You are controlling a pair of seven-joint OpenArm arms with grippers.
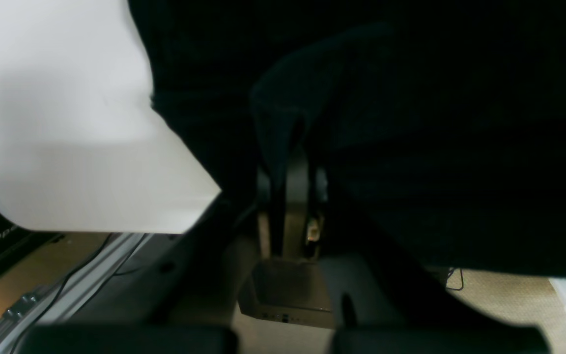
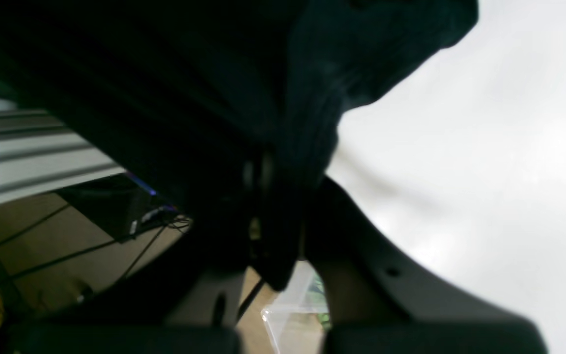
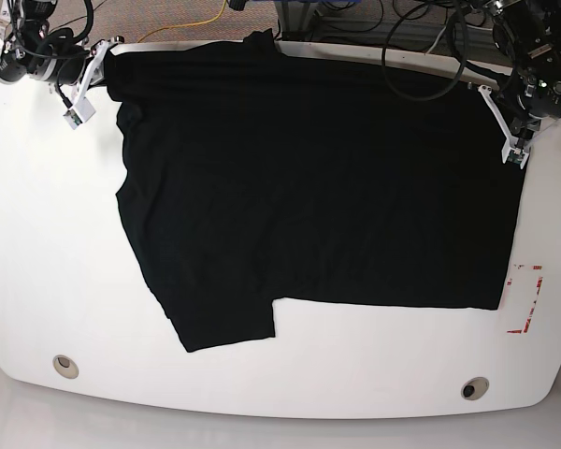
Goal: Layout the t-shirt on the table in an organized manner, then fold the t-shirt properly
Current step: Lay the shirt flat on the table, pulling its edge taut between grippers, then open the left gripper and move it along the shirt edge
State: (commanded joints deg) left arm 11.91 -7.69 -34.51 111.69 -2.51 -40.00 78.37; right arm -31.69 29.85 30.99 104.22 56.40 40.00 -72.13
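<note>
shirt: the t-shirt [image 3: 318, 178] lies spread over most of the table [image 3: 56, 243], mostly flat. One sleeve points to the near left; the far edge runs along the table's far rim, a bit hanging over.
left arm: left gripper [image 3: 516, 140] is at the shirt's far-right corner. The wrist view shows cloth [image 1: 283, 113] bunched between its fingers [image 1: 295, 196], so you're pinching that corner.
right arm: right gripper [image 2: 263, 172] is at the far-left corner. Fabric [image 2: 312, 98] is folded into its jaws, pinched too.
handling: soft, light, limp. It'll sag and wrinkle between grips, and likely slide easily on the glossy top.
grip advice: hold hems or seams at the corners, where the layers are thicker. Keep both arms level and taut so the span doesn't droop.
risk: one layer slipping out of a pinch.
</note>
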